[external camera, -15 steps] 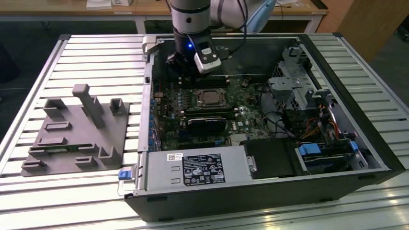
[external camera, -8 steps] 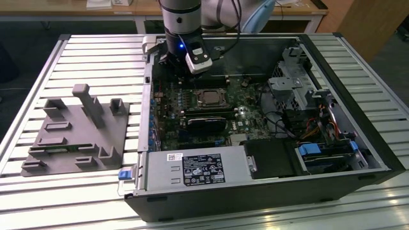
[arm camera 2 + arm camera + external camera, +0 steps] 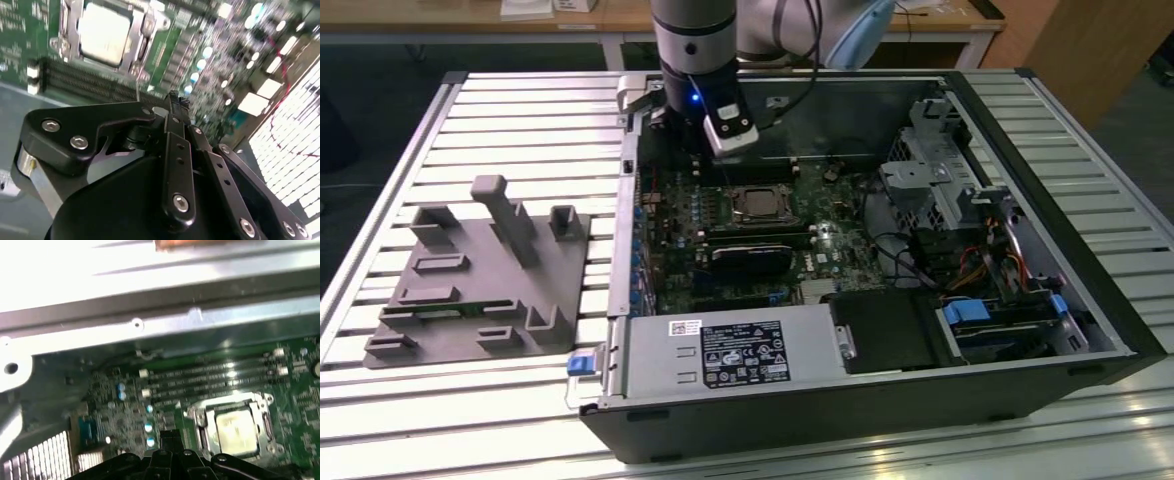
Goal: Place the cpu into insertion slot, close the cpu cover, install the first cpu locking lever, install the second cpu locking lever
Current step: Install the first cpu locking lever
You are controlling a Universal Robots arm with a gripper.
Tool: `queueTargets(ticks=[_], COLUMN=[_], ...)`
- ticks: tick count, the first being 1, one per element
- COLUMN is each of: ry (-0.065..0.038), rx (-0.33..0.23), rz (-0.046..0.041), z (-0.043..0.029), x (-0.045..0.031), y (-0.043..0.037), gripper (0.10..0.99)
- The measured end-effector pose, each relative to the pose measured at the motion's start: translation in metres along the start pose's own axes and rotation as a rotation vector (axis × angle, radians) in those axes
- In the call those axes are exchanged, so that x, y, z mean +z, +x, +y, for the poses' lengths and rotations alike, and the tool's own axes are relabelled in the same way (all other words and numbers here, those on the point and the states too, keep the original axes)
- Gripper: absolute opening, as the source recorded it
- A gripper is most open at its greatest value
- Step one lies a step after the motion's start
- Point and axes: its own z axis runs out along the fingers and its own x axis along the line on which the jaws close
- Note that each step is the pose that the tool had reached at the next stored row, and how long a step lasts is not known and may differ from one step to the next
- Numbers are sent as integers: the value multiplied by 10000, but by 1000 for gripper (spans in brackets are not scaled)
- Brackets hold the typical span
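Pale silver-beige cpu, silvery cpu cover, green circuit board, black tool, grey slatted table

The cpu has a pale metal top with a dull satin sheen, framed by the brighter silvery metal of the cpu cover. The circuit board is glossy green. The gripper is matt black (its screw heads are shiny metal). The table is ribbed bare metal that reflects light. The grey fixture looks like smooth, matt plastic.
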Motion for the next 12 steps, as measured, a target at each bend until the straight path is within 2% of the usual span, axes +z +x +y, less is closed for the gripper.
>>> queueTargets(ticks=[5,6,7,8,12], ry=[-892,-1060,-1187,-1236,-1245], rx=[26,31,35,37,37], rz=[156,187,208,216,219], z=[-2,-2,-2,-2,-1], x=[-1,-1,0,0,0], y=[6,6,6,6,-1], gripper=[106,106,106,106,106])
